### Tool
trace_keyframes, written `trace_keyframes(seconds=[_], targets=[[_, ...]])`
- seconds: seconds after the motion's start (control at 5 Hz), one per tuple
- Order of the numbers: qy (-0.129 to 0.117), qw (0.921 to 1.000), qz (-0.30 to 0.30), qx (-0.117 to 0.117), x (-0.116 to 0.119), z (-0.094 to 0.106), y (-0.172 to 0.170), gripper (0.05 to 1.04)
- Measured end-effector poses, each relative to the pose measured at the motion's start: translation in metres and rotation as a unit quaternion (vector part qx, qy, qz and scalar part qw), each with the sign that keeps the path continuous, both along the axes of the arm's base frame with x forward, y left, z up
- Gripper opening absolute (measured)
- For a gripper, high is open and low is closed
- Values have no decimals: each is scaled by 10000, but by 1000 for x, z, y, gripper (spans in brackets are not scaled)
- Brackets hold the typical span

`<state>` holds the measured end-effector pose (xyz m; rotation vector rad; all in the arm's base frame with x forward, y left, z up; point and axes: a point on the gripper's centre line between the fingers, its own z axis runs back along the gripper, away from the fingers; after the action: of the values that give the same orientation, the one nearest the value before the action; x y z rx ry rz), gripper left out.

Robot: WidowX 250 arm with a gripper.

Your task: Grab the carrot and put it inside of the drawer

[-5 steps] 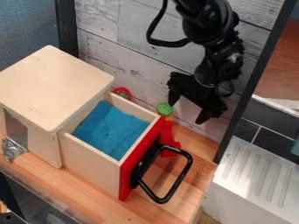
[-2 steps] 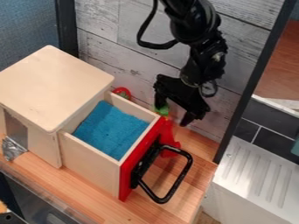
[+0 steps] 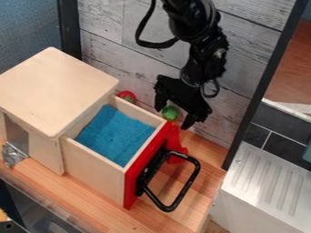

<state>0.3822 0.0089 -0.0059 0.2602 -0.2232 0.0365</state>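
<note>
My gripper (image 3: 174, 114) hangs over the back corner of the drawer's red front, its two fingers spread wide. Between them shows the round green top of the carrot (image 3: 170, 113), with a sliver of orange under it; the rest is hidden behind the drawer front and a red object. Whether the fingers touch the green top, I cannot tell. The wooden drawer (image 3: 94, 168) is pulled out of its cabinet, with a blue lining on its floor and a black handle on its front.
The cabinet (image 3: 54, 91) stands at the left. A red object (image 3: 177, 143) is against the drawer's front, and a red-and-green item (image 3: 127, 96) lies behind the drawer. A plank wall rises at the back; a metal drainboard (image 3: 267, 182) is at right.
My gripper has moved left and slightly down, from right of the carrot's green top to around it in view. The drawer has stayed put.
</note>
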Motion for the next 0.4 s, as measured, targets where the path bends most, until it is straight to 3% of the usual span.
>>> trace_keyframes(seconds=[0.2,0.4], targets=[[40,9985,541,-23,-6,1,43,999],[74,9977,676,45,-7,-2,56,948]])
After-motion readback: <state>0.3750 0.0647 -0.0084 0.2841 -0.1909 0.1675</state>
